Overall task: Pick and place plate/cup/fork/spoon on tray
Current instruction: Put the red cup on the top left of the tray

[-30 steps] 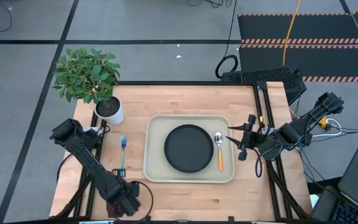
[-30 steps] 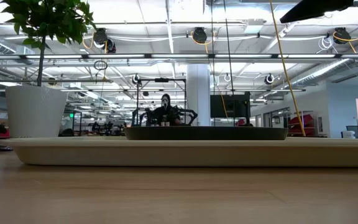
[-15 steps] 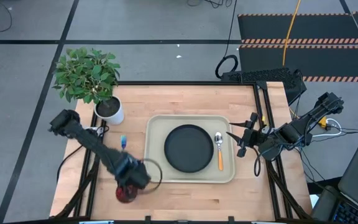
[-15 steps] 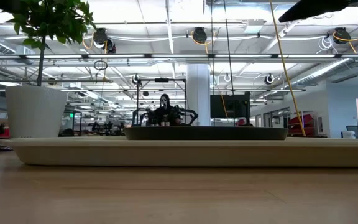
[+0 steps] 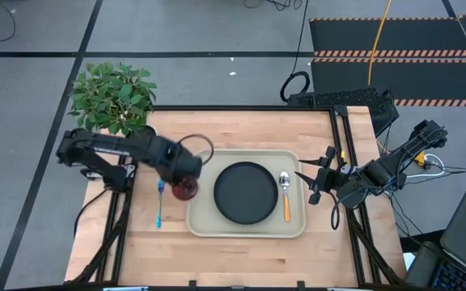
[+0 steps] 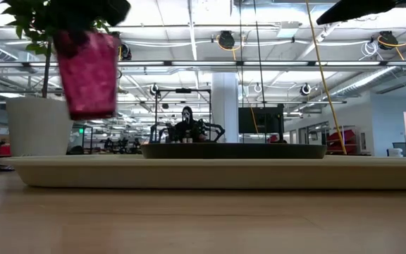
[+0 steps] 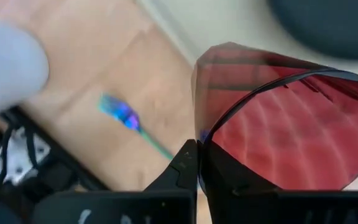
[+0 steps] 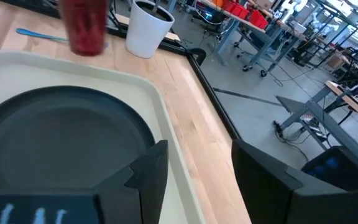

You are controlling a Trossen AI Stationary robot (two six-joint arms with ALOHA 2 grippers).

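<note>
The pale wooden worktop (image 5: pixel 241 250) carries the large cream rectangular tray (image 5: pixel 201 220), long axis running left-right, holding the round matte black plate (image 5: pixel 245 192). The left gripper (image 5: pixel 183 172) holds the small dark red cup (image 5: pixel 185 189) upright above the tray's left rim, fingers clamped on it. The right gripper (image 5: pixel 310 184) waits open-fingered beside the tray's right rim.

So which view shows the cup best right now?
The low view: the cup hangs whole in the air, clearly off the table. The high view shows it small, under the left claw at the tray's left edge. The left wrist view shows only part of it close up; the right wrist view shows it blurred and cropped.
</note>
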